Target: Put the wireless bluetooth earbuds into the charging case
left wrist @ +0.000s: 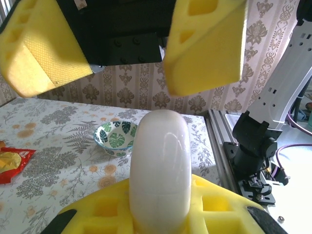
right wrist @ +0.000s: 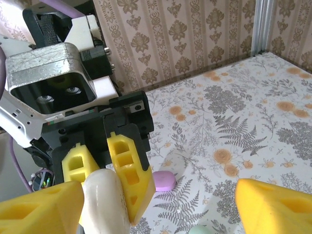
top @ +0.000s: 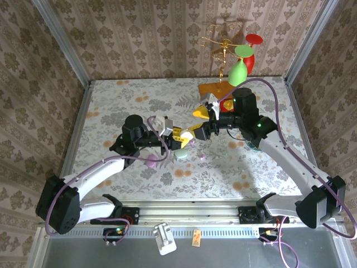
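Note:
A white oval charging case (left wrist: pixel 158 165) stands upright between my left gripper's yellow foam fingers (left wrist: pixel 214 204). My left gripper (top: pixel 177 135) is shut on it above the middle of the table. The right wrist view has the same case (right wrist: pixel 105 204) pinched between those fingers (right wrist: pixel 127 170). My right gripper (top: pixel 196 121) faces it from the right, open and close by, touching nothing. Its two yellow fingers (left wrist: pixel 204 44) spread wide above the case top. A tiny pale speck (top: pixel 202 158) lies on the cloth; I cannot tell whether it is an earbud.
A lilac case (right wrist: pixel 163 181) and a mint case (right wrist: pixel 204 230) lie on the floral cloth under the grippers. A leaf-patterned bowl (left wrist: pixel 116 138) and a red packet (left wrist: pixel 12 163) sit further off. At the back right stand an orange card (top: pixel 215 88) and a wire ornament (top: pixel 234 50).

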`<move>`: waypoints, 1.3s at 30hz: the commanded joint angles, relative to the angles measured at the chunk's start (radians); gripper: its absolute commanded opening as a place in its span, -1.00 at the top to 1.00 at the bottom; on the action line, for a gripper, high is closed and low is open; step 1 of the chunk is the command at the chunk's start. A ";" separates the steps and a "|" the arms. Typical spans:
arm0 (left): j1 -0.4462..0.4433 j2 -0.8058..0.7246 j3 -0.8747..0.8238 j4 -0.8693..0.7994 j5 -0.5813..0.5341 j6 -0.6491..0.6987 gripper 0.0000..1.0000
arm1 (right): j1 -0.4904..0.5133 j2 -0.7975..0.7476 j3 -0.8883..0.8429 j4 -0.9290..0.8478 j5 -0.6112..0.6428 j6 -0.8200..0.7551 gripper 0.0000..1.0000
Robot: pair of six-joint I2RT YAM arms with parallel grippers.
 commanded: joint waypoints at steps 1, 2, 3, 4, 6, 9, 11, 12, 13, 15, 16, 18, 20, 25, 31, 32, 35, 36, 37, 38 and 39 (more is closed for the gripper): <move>-0.007 -0.012 -0.014 0.072 -0.004 0.029 0.93 | -0.005 -0.039 -0.013 0.018 0.018 -0.002 -0.66; -0.005 -0.010 -0.015 0.078 -0.009 0.018 0.93 | -0.005 -0.041 -0.015 0.015 0.016 -0.007 -0.66; -0.003 -0.006 -0.014 0.083 -0.016 0.011 0.93 | -0.005 -0.042 -0.016 0.010 0.005 -0.013 -0.67; -0.001 -0.003 -0.013 0.086 -0.019 0.005 0.93 | -0.004 -0.044 -0.016 0.006 -0.009 -0.021 -0.68; 0.006 0.007 -0.010 0.097 -0.019 -0.006 0.93 | 0.005 -0.044 -0.022 -0.016 -0.041 -0.047 -0.73; 0.008 0.015 -0.003 0.109 -0.008 -0.018 0.93 | 0.023 -0.027 -0.021 -0.051 -0.025 -0.081 -0.74; 0.008 0.018 0.001 0.114 -0.003 -0.028 0.93 | 0.029 -0.014 -0.016 -0.062 -0.010 -0.084 -0.74; 0.008 0.018 0.005 0.114 0.001 -0.031 0.93 | 0.030 -0.009 -0.015 -0.059 -0.001 -0.083 -0.74; 0.008 0.018 0.005 0.116 0.004 -0.035 0.93 | 0.031 -0.006 -0.017 -0.054 0.009 -0.080 -0.74; 0.008 0.015 0.004 0.119 0.009 -0.038 0.93 | 0.030 -0.004 -0.019 -0.030 0.050 -0.058 -0.74; 0.008 0.014 0.004 0.119 0.009 -0.040 0.93 | 0.031 -0.002 -0.019 -0.022 0.068 -0.056 -0.74; 0.007 0.009 -0.001 0.122 0.015 -0.043 0.93 | 0.026 0.001 -0.015 -0.016 0.110 -0.042 -0.74; 0.008 0.006 -0.002 0.122 0.017 -0.046 0.93 | 0.020 0.005 -0.011 -0.013 0.132 -0.036 -0.73; 0.006 0.004 -0.005 0.125 0.034 -0.047 0.93 | 0.001 0.015 0.005 0.004 0.198 0.007 -0.68; 0.007 0.005 -0.011 0.143 0.038 -0.044 0.93 | -0.007 0.031 0.014 0.019 0.216 0.035 -0.67; 0.006 0.004 -0.013 0.146 0.037 -0.044 0.93 | -0.007 0.034 0.016 0.018 0.217 0.035 -0.67; 0.008 0.004 -0.013 0.148 0.036 -0.043 0.93 | -0.007 0.042 0.027 0.005 0.215 0.032 -0.67; 0.008 0.006 -0.012 0.148 0.034 -0.042 0.93 | -0.007 0.046 0.034 -0.004 0.217 0.030 -0.67; 0.008 0.006 -0.013 0.148 0.032 -0.040 0.93 | -0.007 0.047 0.041 -0.011 0.220 0.030 -0.67; 0.008 0.007 -0.014 0.148 0.029 -0.038 0.93 | -0.007 0.047 0.049 -0.019 0.224 0.030 -0.66; 0.009 0.009 -0.015 0.150 0.025 -0.037 0.93 | -0.008 0.043 0.053 -0.022 0.224 0.032 -0.67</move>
